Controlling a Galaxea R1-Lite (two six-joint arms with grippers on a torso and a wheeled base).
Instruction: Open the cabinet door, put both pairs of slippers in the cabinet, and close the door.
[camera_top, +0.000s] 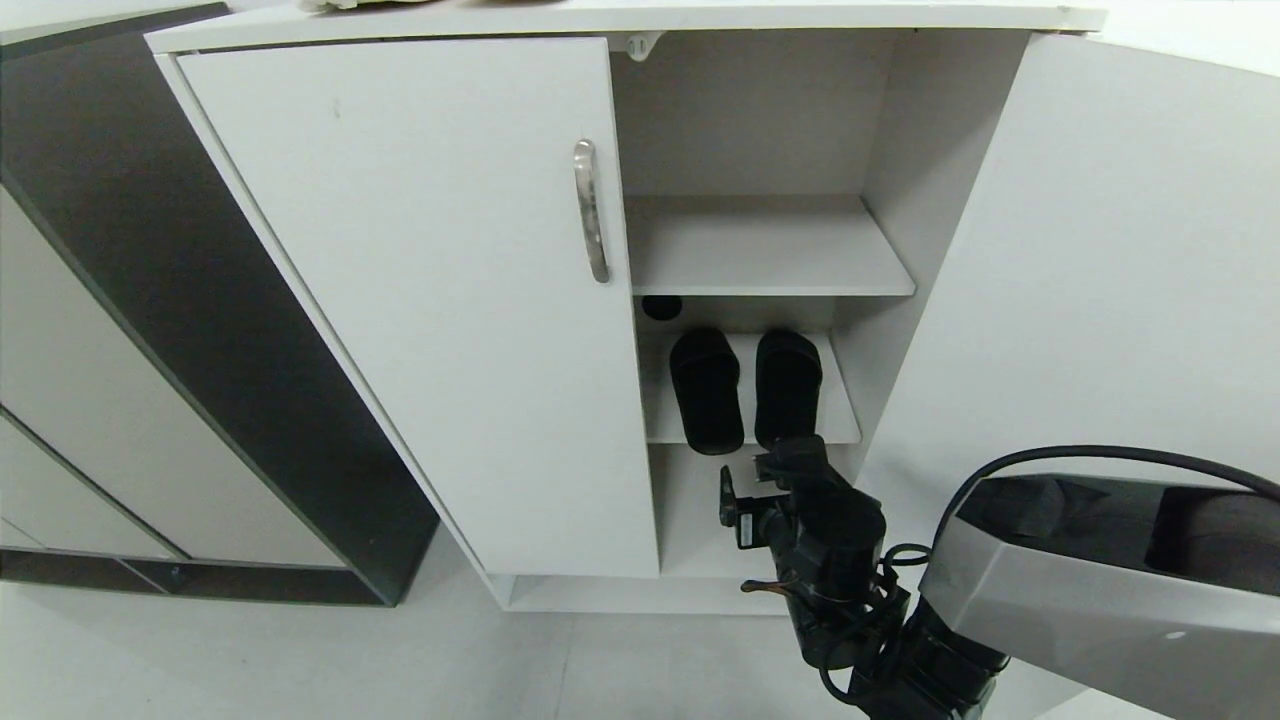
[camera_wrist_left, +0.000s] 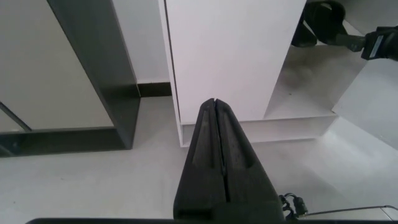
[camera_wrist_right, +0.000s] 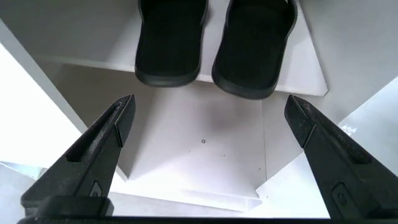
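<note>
While the head view sets your right gripper (camera_top: 760, 478) near the black slippers (camera_top: 745, 385) (jaws spread), the left wrist view has your left gripper (camera_wrist_left: 214, 109) pressed together.

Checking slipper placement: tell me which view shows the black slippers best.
Head view: both black slippers appear almost whole, side by side on the lower shelf. The right wrist view crops them to their near ends; the left wrist view catches both dark ends.
</note>
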